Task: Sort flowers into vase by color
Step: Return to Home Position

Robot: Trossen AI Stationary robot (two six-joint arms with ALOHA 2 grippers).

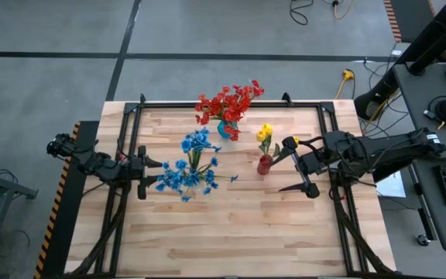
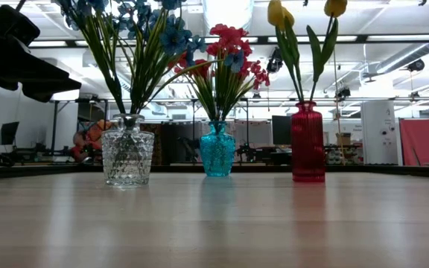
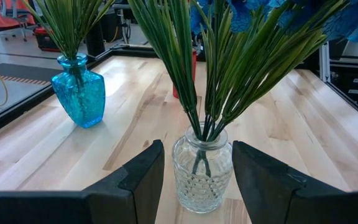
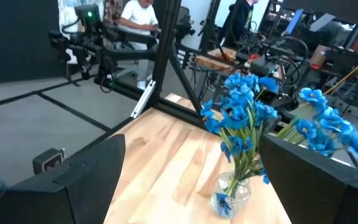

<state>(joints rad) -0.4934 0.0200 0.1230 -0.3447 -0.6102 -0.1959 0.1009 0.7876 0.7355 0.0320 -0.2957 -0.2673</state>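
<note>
The flowers look sorted to me: blue flowers [image 1: 192, 167] fan out of the clear vase [image 2: 127, 156], red flowers [image 1: 227, 105] stand in the blue vase [image 2: 217, 149], and yellow flowers [image 1: 264, 133] in the red vase [image 2: 307, 141], one colour apiece, all upright mid-way across the table [image 1: 231, 232]. My left gripper [image 1: 142, 170] faces the clear vase, fingers spread and grasping nothing. The right gripper [image 1: 296, 167] sits high above the table, fingers likewise released. With nothing left to carry, I judge both arms need only back away without clipping stems

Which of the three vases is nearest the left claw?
The clear glass vase holding blue flowers: it stands just ahead of the open left gripper, while the blue vase and red vase stand farther off.
</note>
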